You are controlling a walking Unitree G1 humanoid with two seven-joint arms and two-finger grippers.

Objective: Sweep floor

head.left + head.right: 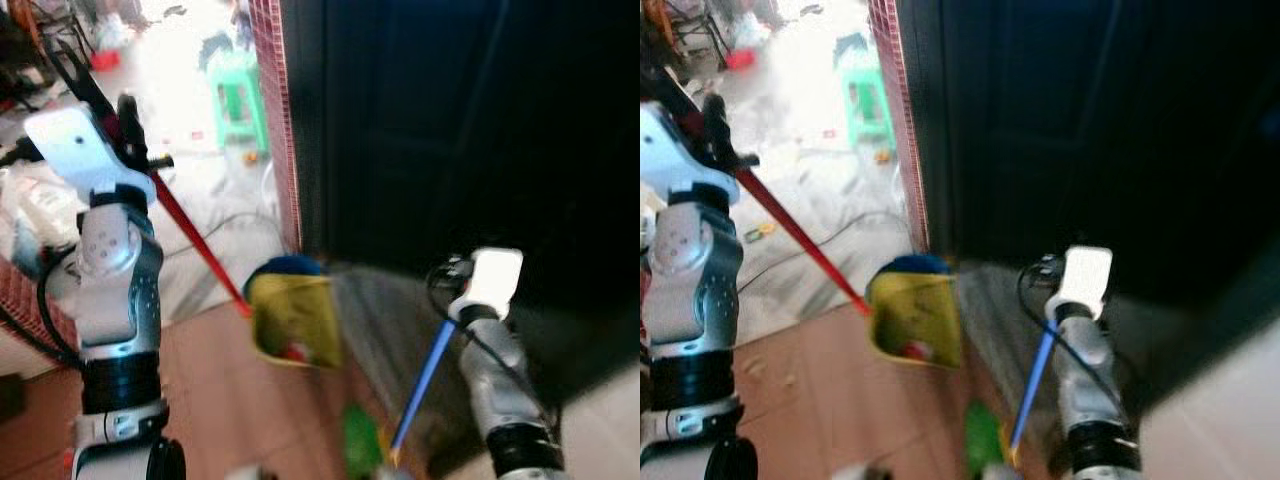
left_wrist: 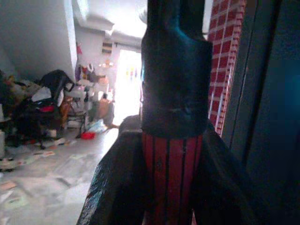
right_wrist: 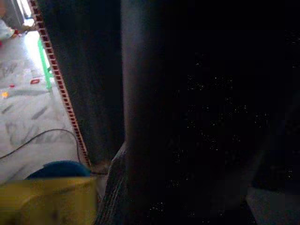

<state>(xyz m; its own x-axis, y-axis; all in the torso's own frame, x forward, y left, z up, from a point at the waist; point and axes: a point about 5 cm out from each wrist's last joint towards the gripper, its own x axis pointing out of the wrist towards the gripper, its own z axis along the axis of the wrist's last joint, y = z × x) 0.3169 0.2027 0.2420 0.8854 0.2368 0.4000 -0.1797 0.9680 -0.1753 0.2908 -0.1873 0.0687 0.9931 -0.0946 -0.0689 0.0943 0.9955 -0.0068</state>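
Note:
My left gripper [image 1: 105,108] is raised at the left and shut on the red handle [image 1: 190,225] of a yellow dustpan [image 1: 292,320]. In the left wrist view the ribbed red handle [image 2: 172,164] sits clamped between the black fingers [image 2: 117,187]. The pan hangs low over the tiles, with a bit of red debris inside and something blue [image 1: 287,265] behind it. My right gripper [image 1: 462,270] is low at the right, against the dark door, holding a blue broom handle [image 1: 425,380]. The handle slants down to a green broom head [image 1: 360,440]. The picture is blurred.
A tall dark door [image 1: 460,120] stands at the right, edged by a red brick pillar [image 1: 272,100]. A green stool [image 1: 238,95], a cable [image 1: 235,222] and scattered litter lie on the pale floor beyond. Terracotta tiles [image 1: 220,390] are underfoot.

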